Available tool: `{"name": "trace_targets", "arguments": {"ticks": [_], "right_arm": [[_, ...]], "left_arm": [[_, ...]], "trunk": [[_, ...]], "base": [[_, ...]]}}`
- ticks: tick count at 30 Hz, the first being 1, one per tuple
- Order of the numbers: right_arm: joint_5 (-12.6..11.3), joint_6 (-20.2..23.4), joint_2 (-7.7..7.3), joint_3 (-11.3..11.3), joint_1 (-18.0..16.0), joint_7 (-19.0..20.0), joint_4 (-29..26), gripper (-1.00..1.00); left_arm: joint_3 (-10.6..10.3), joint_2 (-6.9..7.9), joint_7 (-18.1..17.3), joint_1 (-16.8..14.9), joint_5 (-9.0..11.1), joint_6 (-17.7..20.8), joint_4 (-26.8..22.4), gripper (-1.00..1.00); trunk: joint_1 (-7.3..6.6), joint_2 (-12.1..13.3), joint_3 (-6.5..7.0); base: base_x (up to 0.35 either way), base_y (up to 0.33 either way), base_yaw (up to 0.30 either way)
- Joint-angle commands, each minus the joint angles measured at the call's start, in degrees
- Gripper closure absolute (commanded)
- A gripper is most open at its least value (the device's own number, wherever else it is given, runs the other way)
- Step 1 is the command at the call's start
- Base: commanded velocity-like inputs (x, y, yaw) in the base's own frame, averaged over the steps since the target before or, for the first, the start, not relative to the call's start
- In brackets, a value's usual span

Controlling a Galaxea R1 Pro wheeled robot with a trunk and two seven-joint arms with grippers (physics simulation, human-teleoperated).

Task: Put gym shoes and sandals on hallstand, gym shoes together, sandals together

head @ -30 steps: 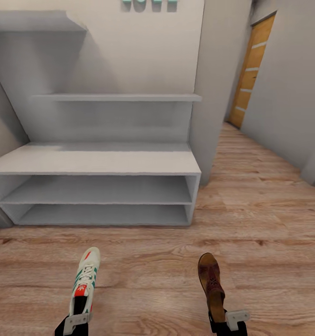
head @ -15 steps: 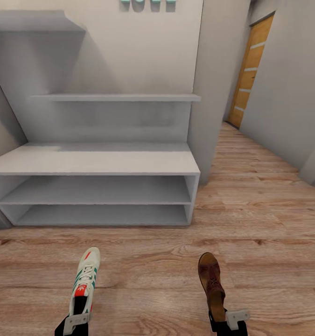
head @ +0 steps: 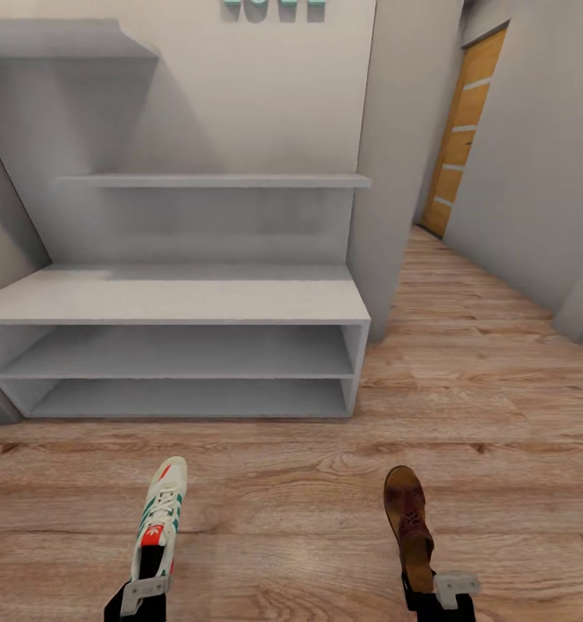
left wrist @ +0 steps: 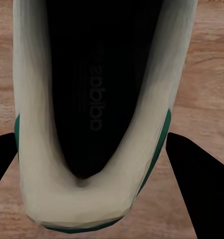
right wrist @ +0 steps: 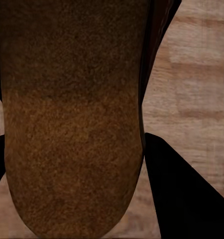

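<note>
Here each gripper grips a light shoe by its heel: left [head: 142, 596] a stiffish sneaker [head: 159, 518], right [head: 442, 596] a probably bendy sandal [head: 409, 525].

Teal letters [head: 274, 7] cropped by top edge

Soft, even light fills the corridor, with no glare anywhere. The hallstand [head: 179, 298] carries gentle grey shading under its floating shelves and inside its two open levels. The wood floor [head: 498, 415] looks smeared and a little blurry. Up close, the gym shoe [left wrist: 94, 114] opening reads near black, and the sandal [right wrist: 72, 129] insole appears grainy, both soft-focused.
</note>
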Motion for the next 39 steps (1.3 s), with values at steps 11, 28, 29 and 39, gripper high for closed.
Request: {"name": "trace_targets", "arguments": {"ticks": [11,28,29,39], "right_arm": [[0.0,0.3,-5.97,-12.0,0.0,0.3,0.1,1.00],[-0.1,1.6,-7.45,-20.7,0.0,0.0,0.1,1.00],[0.0,1.6,-7.45,-21.3,0.0,0.0,0.1,1.00],[0.4,1.7,-6.76,-23.5,0.0,0.2,0.0,1.00]], "left_arm": [[-0.1,-0.51,-0.1,-7.2,-0.2,12.2,-0.9,1.00],[-0.2,-0.47,-0.1,-26.6,-0.3,35.7,-0.9,1.00],[-0.2,-0.46,-0.1,-27.1,-0.4,36.2,-0.9,1.00],[-0.2,-1.50,0.0,-30.5,-0.3,50.4,-12.5,1.00]], "trunk": [[-0.01,0.0,-0.05],[-0.01,0.0,-0.05],[-0.01,0.0,-0.05],[-0.01,0.0,-0.05]], "base": [[0.000,0.000,0.000],[0.000,0.000,0.000],[0.000,0.000,0.000],[0.000,0.000,0.000]]}}
